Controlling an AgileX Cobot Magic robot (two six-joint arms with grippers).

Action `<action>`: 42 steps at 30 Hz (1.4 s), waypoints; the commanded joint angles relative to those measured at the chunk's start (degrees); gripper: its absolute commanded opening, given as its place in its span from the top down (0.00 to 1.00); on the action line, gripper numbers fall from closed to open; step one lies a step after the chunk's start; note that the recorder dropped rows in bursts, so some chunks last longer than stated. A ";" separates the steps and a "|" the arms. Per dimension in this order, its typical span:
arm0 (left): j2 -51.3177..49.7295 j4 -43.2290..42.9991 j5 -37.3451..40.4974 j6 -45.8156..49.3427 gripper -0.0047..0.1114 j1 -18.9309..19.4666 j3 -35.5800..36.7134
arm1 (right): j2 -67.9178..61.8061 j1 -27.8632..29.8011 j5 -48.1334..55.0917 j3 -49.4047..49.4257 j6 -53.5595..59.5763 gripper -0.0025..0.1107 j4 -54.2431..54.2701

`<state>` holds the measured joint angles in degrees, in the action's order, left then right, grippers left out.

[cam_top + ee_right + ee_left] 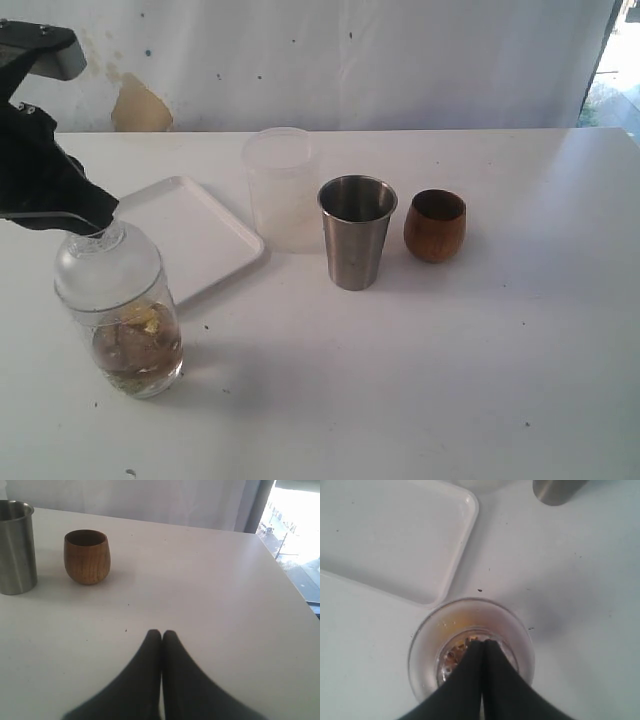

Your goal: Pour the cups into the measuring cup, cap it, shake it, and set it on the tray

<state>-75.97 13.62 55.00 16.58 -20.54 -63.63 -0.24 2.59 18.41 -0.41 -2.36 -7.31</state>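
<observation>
Exterior view: measuring cup [120, 300] upright on surface [420, 380], just beside near corner of tray [190, 235] — brownish contents at bottom, clear dome on top. Left fingers [88, 208] at its top. Steel tumbler [357, 232] and wooden cup [435, 226] stand further right, frosted cylinder [280, 190] behind tumbler

Left wrist view: left fingers pressed together, tips over measuring cup

Right wrist view: right fingers [145, 675] pressed together above surface — wooden cup well apart from them
</observation>
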 commanded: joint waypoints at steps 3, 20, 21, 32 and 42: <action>-0.09 -3.63 4.56 -0.17 0.96 -0.24 -0.02 | 0.24 -0.21 -0.44 0.41 -0.04 0.98 0.00; -3.47 -4.22 6.12 0.37 0.96 -0.24 2.34 | 0.24 -0.21 -0.44 0.41 -1.12 0.98 0.00; -3.47 -4.22 5.87 0.37 0.96 -0.24 2.34 | 0.24 -0.21 -0.44 0.41 -1.12 0.98 0.00; -3.36 -2.99 5.17 0.15 0.96 -0.24 -2.11 | 0.24 -0.21 -0.44 0.41 -1.12 0.98 0.00; -3.36 -0.14 8.03 0.15 0.96 -0.24 -9.36 | 0.24 -0.21 -0.44 0.41 -1.12 0.98 0.00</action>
<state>-79.38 12.38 62.53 16.94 -20.63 -70.90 -0.24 2.59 18.41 -0.41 -3.40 -7.31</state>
